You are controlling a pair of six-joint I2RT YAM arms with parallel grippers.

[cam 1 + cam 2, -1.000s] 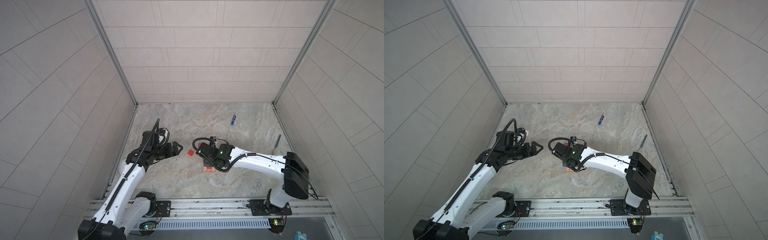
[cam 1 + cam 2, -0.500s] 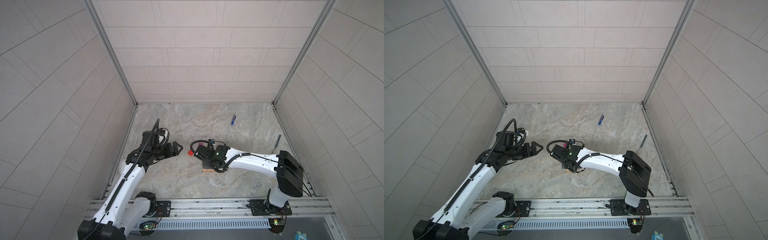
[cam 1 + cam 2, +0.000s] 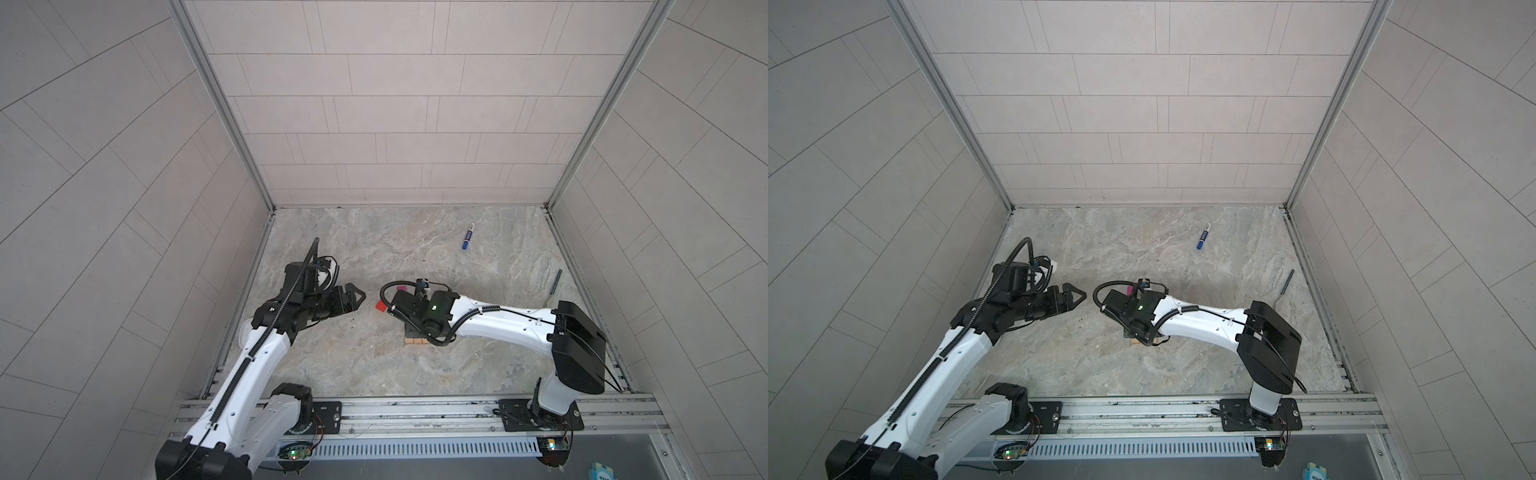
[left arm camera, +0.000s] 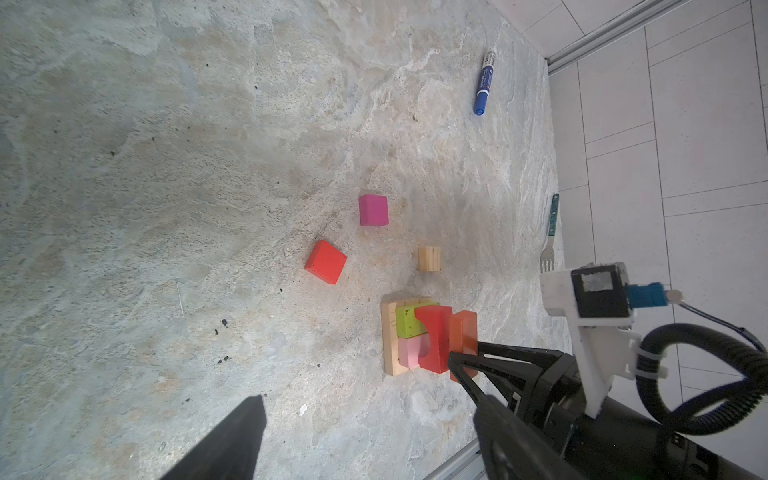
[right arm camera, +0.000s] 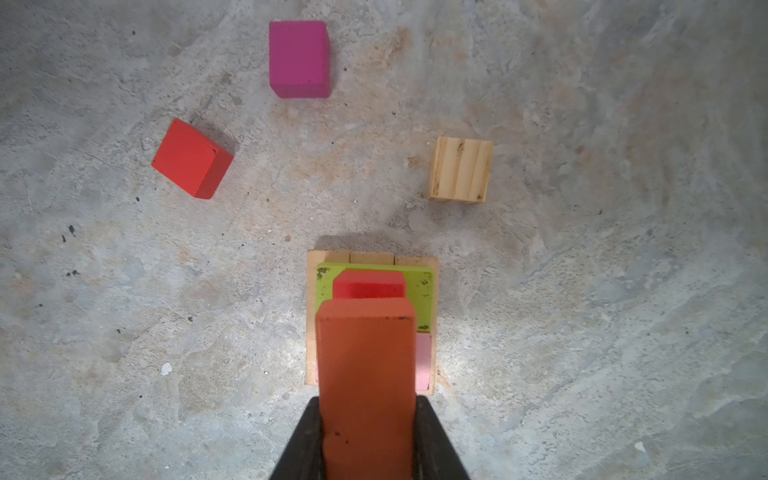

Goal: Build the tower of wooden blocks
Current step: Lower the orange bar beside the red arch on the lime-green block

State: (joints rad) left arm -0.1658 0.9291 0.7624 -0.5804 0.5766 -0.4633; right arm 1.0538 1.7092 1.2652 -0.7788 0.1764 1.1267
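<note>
Nearest the rail, my right gripper (image 5: 368, 405) had its jaws clamped on the long sides of an orange brick (image 5: 365, 365), holding it level directly over the wood block tower (image 3: 414, 341). From the left wrist view the brick sat close against the top of the stack, but I could not tell whether it was touching. Below it the tower stood on tan planks (image 5: 311, 324) laid side by side on the stone-patterned table (image 5: 602, 332). A lime-green brick (image 5: 422, 291) and a pink brick (image 5: 424, 365) lay next to each other on the planks, and a red arch (image 5: 368, 286) sat across both. A little beyond the tower lay three loose blocks, well apart from one another: a plain tan cube (image 5: 461, 168), a red cube (image 5: 187, 158) turned at an angle, and a magenta cube (image 5: 297, 54) farthest out. My left gripper (image 3: 357, 296) hovered off to the side near the red cube with its jaws spread wide and nothing between them. Farther back, a fork (image 4: 552, 224) lay along the right-hand wall, and a blue marker (image 3: 468, 236) lay alone toward the back wall.
</note>
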